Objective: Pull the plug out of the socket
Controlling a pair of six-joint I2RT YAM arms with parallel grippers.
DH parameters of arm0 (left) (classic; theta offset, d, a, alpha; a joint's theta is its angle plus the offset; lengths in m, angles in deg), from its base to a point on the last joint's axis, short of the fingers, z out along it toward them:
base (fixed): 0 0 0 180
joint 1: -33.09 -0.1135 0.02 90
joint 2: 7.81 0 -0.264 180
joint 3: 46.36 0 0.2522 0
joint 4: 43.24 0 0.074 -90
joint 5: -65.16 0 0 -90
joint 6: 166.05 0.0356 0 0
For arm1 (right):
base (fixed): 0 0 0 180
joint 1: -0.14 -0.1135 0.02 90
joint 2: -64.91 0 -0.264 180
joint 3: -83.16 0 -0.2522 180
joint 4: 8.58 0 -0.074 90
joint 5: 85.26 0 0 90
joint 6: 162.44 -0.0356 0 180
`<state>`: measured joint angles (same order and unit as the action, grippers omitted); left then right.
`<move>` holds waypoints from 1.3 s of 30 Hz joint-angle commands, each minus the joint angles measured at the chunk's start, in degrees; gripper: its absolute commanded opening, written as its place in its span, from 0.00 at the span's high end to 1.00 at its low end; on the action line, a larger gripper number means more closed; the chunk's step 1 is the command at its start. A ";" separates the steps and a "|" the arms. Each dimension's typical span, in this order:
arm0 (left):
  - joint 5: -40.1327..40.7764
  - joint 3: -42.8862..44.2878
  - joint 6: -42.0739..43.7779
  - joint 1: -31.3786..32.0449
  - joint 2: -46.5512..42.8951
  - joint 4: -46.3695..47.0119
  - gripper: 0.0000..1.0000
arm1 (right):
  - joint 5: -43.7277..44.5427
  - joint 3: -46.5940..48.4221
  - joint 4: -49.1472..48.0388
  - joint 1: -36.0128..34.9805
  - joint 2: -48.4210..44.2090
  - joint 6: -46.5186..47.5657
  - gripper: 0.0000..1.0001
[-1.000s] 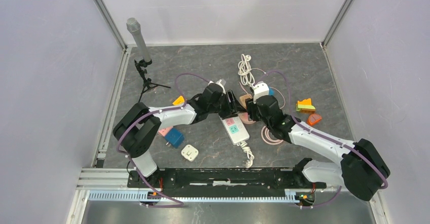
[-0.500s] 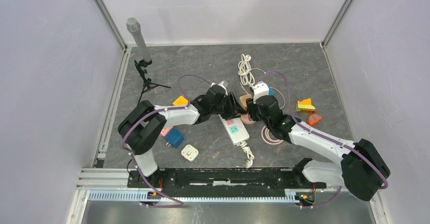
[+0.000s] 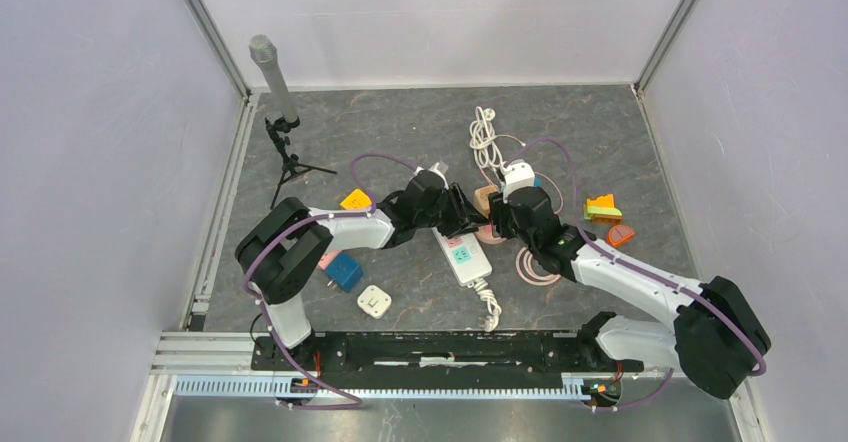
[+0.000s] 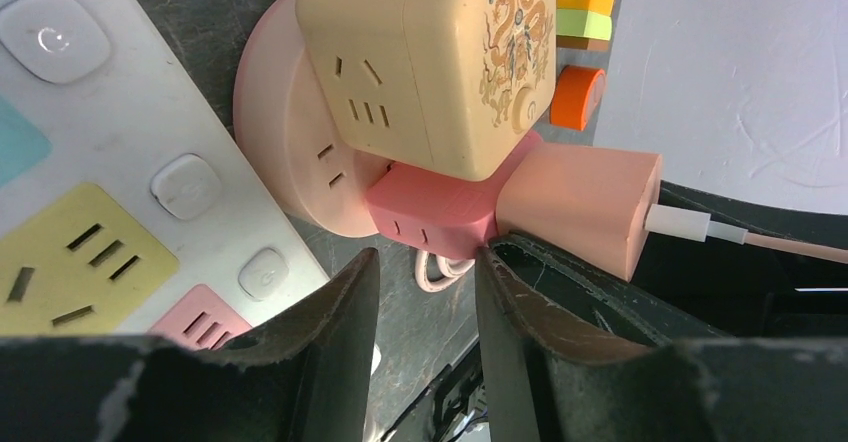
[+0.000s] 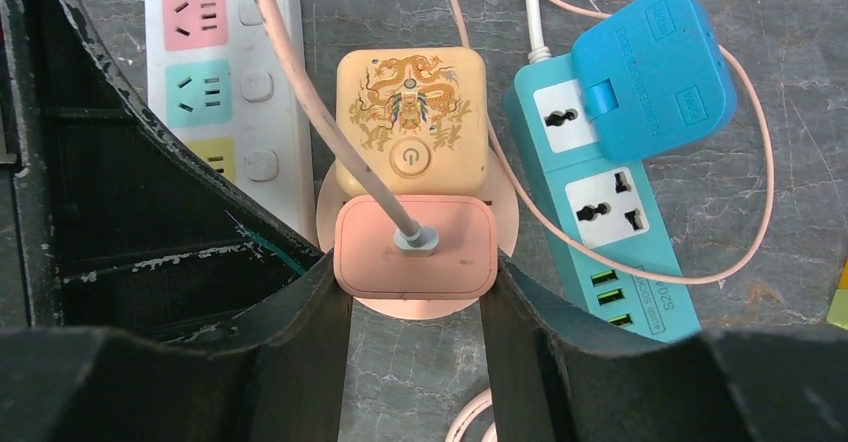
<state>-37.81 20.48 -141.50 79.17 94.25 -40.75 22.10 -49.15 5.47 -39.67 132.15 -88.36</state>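
A pink plug (image 5: 415,252) with a pink cable sits in a round pink socket (image 5: 420,309), beside a cream cube adapter (image 5: 410,122). My right gripper (image 5: 415,272) is shut on the plug, one finger against each side. In the left wrist view the plug (image 4: 580,207) sticks out sideways from the socket (image 4: 285,152) under the cube (image 4: 440,62). My left gripper (image 4: 425,262) is open and empty, its tips at the socket's edge, one tip touching the darker pink base of the plug. In the top view both grippers, left (image 3: 462,212) and right (image 3: 497,218), meet at the socket (image 3: 487,231).
A white power strip (image 3: 462,255) lies just left of the socket. A teal power strip (image 5: 590,212) with a blue plug (image 5: 655,72) lies to the right. A coiled pink cable (image 3: 535,265), a white cable (image 3: 485,137), loose adapters (image 3: 346,271) and a microphone stand (image 3: 275,82) are around.
My left gripper has barely moved, staying at the socket. My right gripper has stayed on the plug with almost no movement.
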 commanded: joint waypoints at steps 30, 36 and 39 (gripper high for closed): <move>3.73 2.53 -4.65 0.15 3.31 -8.82 0.55 | -8.62 3.64 -10.37 0.94 -3.96 -3.40 1.00; 3.61 2.99 -3.82 0.15 3.62 -9.47 0.55 | -8.97 6.66 -6.05 2.19 -2.30 -7.04 1.00; 3.65 3.08 -3.56 0.15 3.44 -9.72 0.55 | -7.65 7.77 -4.50 2.29 -1.89 -5.63 1.00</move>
<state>-38.46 23.19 -147.42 79.17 95.54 -44.73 18.67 -47.99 7.81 -36.74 131.52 -90.48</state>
